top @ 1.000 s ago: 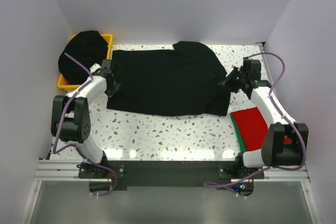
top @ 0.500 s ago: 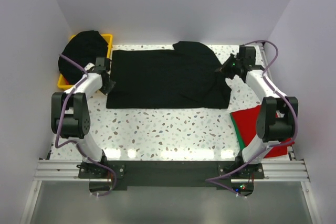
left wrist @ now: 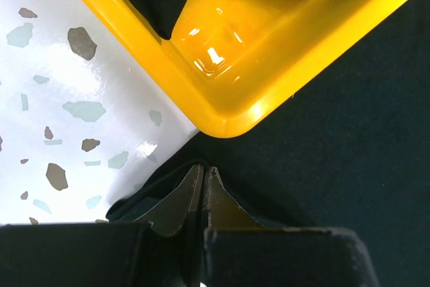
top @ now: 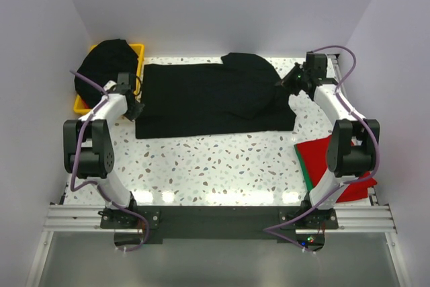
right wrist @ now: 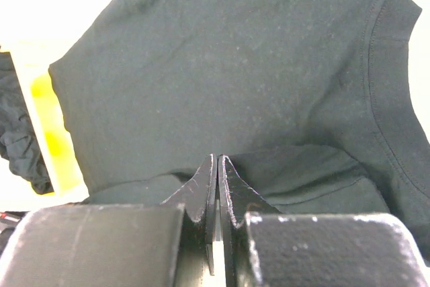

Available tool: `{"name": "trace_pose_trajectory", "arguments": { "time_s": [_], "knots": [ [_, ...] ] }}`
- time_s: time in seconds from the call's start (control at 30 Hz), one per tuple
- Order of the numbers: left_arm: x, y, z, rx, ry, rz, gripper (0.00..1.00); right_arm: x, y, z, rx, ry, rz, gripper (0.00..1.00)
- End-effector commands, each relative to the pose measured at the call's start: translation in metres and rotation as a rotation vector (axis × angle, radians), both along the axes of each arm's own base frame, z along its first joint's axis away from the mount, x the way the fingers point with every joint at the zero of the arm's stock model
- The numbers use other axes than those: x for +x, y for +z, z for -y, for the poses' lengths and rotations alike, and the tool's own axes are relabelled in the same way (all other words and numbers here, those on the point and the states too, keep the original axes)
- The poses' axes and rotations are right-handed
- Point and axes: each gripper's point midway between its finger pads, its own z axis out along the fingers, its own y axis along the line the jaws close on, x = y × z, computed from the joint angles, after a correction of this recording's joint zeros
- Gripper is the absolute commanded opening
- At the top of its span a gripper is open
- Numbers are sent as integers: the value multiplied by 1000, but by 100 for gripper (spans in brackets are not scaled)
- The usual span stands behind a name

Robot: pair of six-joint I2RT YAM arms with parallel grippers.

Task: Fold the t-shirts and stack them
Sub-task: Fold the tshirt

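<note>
Clenched shut, the left gripper (left wrist: 203, 171) and right gripper (right wrist: 216, 160) pinch opposite edges of a black t-shirt (top: 208, 99) spread across the speckled counter (top: 215, 166). More black shirts (top: 104, 72) fill a yellow bin (top: 139, 50) far left, and a red t-shirt (top: 319, 159) lies near right.

The near half of the table (top: 222, 166) lay open from its left edge almost to the right, with room for a gripper to pass. The spread black t-shirt (top: 208, 102) covered most of the far half. The yellow bin (top: 139, 50), under a heap of black t-shirts (top: 101, 75), blocked the far left corner. The red t-shirt (top: 322, 156) took the near right corner.
</note>
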Motion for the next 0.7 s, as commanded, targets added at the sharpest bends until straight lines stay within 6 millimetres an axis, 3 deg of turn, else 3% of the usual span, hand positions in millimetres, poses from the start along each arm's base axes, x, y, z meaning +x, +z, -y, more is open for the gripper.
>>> {"name": "trace_pose_trajectory", "arguments": {
  "time_s": [0.0, 0.17, 0.2, 0.4, 0.67],
  "knots": [
    [10, 24, -4, 11, -10, 81, 0, 10, 18, 7, -25, -27, 64, 0],
    [19, 21, -2, 2, -32, 88, 0, 7, 13, 9, -34, -34, 48, 0],
    [21, 20, -1, 2, -40, 89, 0, 7, 14, 24, -35, -66, 51, 0],
    [28, 12, 0, -5, -49, 70, 0, -6, 11, 41, -40, -107, 42, 0],
    [38, 9, -1, 1, -54, 64, 0, -17, 0, 51, -44, -128, 18, 0]
  ]
}}
